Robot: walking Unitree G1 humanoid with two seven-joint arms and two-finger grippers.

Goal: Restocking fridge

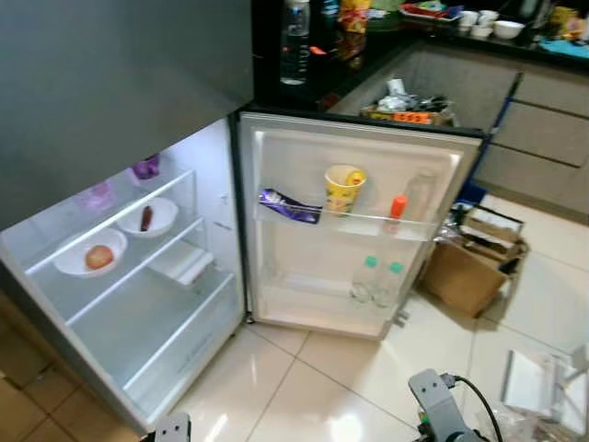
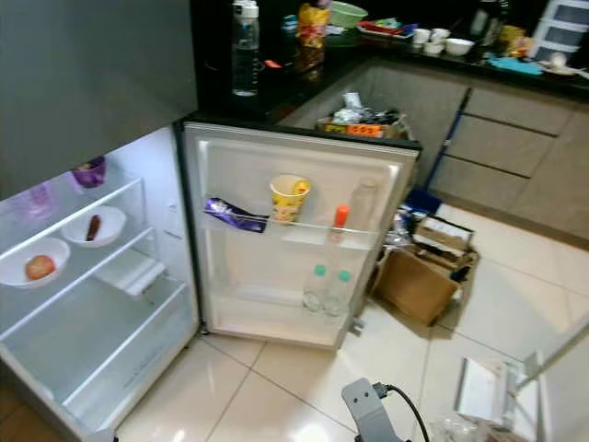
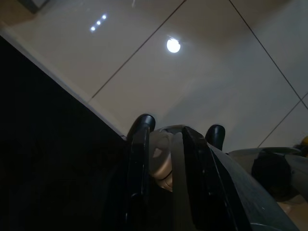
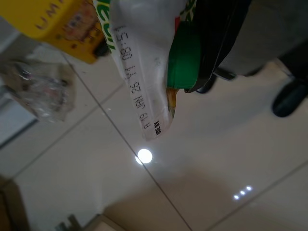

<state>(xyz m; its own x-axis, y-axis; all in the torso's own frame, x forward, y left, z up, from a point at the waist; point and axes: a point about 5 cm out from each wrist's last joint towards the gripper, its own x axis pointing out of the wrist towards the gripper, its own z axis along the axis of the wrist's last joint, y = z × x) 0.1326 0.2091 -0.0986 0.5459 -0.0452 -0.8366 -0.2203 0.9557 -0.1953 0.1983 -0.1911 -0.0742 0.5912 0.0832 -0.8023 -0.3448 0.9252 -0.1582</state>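
The fridge (image 1: pixel 138 313) stands open ahead, its door (image 1: pixel 354 138) swung to the right. On its shelves are a bowl with a round fruit (image 1: pixel 98 257), a bowl with a sausage (image 1: pixel 146 218) and purple cups (image 1: pixel 145 167). The door rack holds a yellow cup (image 1: pixel 344 188), a purple packet (image 1: pixel 288 205) and an orange-capped bottle (image 1: pixel 397 207); two green-capped bottles (image 1: pixel 377 281) stand below. My right gripper (image 4: pixel 192 82) hangs low over the floor, shut on a white and green pouch (image 4: pixel 139 62) with a green cap (image 4: pixel 183 57). My left gripper (image 3: pixel 163 130) hangs idle, fingers apart.
A cardboard box (image 1: pixel 469 272) and clutter lie on the floor right of the door. A yellow packet (image 4: pixel 62 24) and a crumpled plastic bag (image 4: pixel 43 91) lie near my right side. A water bottle (image 1: pixel 294 41) stands on the dark counter beside the fridge.
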